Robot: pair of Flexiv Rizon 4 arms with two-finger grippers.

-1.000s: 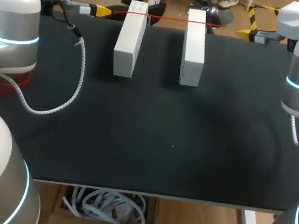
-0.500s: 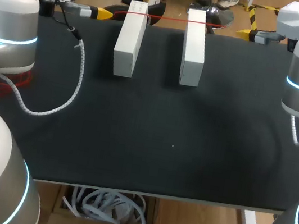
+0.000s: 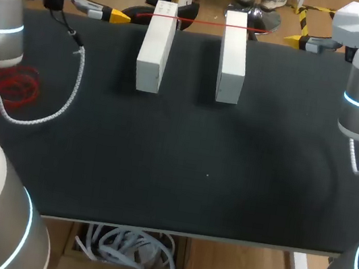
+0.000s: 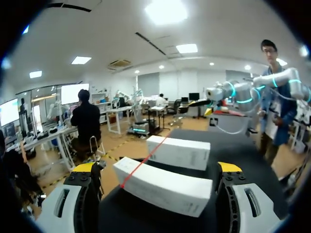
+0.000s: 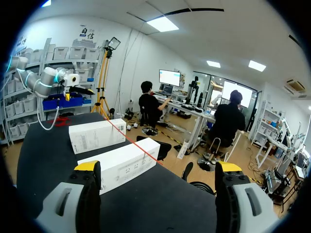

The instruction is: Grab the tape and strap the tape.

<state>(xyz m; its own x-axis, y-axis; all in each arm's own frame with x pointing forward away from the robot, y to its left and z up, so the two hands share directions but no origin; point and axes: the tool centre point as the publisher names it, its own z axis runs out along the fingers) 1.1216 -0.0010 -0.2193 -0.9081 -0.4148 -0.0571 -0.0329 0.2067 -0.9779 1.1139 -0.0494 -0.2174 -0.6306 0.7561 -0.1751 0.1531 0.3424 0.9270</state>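
Spanning two white blocks [image 3: 156, 45] at the table's [image 3: 182, 162] far edge: thin red tape [image 3: 201, 22], straight, taut.
Left gripper [image 4: 156, 167] and right gripper [image 5: 158, 167] both spread wide, one near each tape end.

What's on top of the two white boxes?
A thin red tape lies stretched across the far ends of the left box and the right box. Whatever is under them is hidden.

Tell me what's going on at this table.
A thin red tape lies stretched across the far ends of one white rectangular block and a second white block on the black table. Neither arm holds it. The left tool and right tool are open, one beyond each end of the tape.
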